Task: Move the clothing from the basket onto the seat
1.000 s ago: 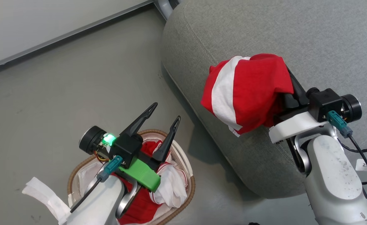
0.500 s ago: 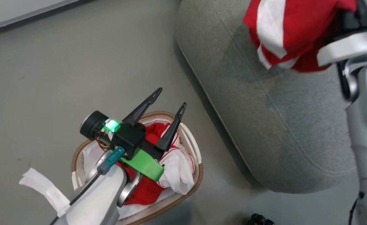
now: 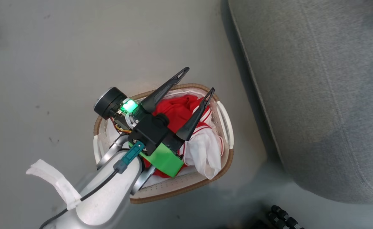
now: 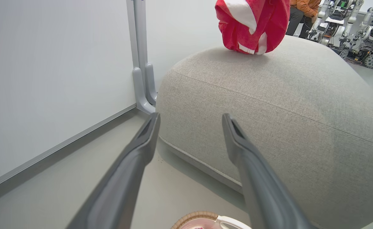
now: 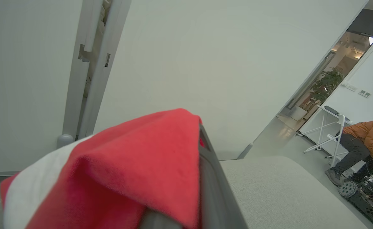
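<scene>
Holding left gripper (image 3: 199, 79) spread wide, empty, over oval perforated basket (image 3: 173, 190) of crumpled red-white cloth (image 3: 176, 109). Pinching soft red, white-striped clothing (image 4: 253, 25) in closed right gripper (image 5: 205, 149), dangling it bunched over rounded grey woven seat (image 4: 269, 95).

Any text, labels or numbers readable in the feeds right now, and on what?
None readable. The clothing, basket and seat show no print; the wall plates far off in the right wrist view are too small to tell.
</scene>
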Motion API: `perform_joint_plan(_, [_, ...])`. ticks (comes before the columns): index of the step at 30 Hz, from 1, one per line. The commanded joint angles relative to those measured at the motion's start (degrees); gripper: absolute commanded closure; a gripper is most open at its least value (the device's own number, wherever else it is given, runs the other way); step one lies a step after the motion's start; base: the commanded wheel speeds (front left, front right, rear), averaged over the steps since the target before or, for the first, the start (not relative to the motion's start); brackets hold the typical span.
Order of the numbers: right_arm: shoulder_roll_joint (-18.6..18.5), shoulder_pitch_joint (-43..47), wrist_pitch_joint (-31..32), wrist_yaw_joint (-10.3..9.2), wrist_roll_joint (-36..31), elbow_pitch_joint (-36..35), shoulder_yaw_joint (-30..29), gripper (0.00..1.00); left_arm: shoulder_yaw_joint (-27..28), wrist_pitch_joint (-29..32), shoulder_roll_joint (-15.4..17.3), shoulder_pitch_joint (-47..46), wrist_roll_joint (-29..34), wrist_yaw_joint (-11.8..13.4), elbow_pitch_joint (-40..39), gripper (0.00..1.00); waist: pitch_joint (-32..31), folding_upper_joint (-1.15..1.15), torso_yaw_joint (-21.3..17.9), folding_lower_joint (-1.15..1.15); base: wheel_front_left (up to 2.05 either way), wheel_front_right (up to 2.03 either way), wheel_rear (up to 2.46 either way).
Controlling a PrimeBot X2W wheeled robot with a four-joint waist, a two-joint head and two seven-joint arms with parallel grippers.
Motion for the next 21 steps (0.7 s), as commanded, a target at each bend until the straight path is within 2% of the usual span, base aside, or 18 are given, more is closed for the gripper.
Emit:
perform_joint_plan(1, [0.04,-0.17,-0.24,-0.08,-0.73,1.46,-0.96,1.00,0.19,0.03,-0.26,-0.89,0.56,0.52,-0.45,0.00,6.14,0.66,5.71,-0.01,0.00,0.00,0.00])
perform_joint_plan(7, [1.37,2.57,-0.78,-0.08,-4.33,6.19,-4.21,1.00,0.20,0.03,-0.03,0.82,0.33,1.11,-1.23,0.00,7.55,0.66,6.11,-0.01,0.00,0.00,0.00])
perform_joint_plan(12, [3.27,4.45,-0.87,-0.08,-5.48,6.91,-5.13,1.00,0.32,0.03,0.05,1.26,0.63,1.26,-0.92,0.00,6.94,0.66,5.12,-0.01,0.00,0.00,0.00])
perform_joint_plan(13, [3.78,4.80,-0.87,-0.08,-5.05,6.22,-5.23,0.92,0.29,0.03,-0.02,1.28,0.69,1.28,-0.91,0.00,6.60,0.66,4.86,-0.01,0.00,0.00,0.00])
perform_joint_plan(14, [4.35,5.08,-0.89,-0.08,-4.32,5.36,-5.60,0.65,0.28,0.03,-0.03,1.33,0.65,1.29,-0.80,0.00,6.25,0.66,4.58,-0.01,0.00,0.00,0.00])
perform_joint_plan(15, [4.62,5.55,-0.90,-0.08,-4.03,4.84,-5.79,0.58,0.24,0.04,-0.11,1.35,0.56,1.27,-0.67,0.00,5.96,0.66,4.40,-0.01,0.00,0.00,0.00])
perform_joint_plan(16, [5.11,6.53,-0.90,-0.08,-3.86,4.40,-5.67,0.00,0.26,0.03,-0.20,1.45,0.41,1.24,-0.50,0.00,5.47,0.66,4.16,-0.01,0.00,0.00,0.00])
perform_joint_plan(21, [6.16,9.48,-0.91,-0.08,-2.79,2.76,-3.77,0.00,0.40,0.04,-0.70,2.08,-0.66,0.87,0.00,0.00,2.91,0.66,3.45,-0.01,0.00,0.00,0.00])
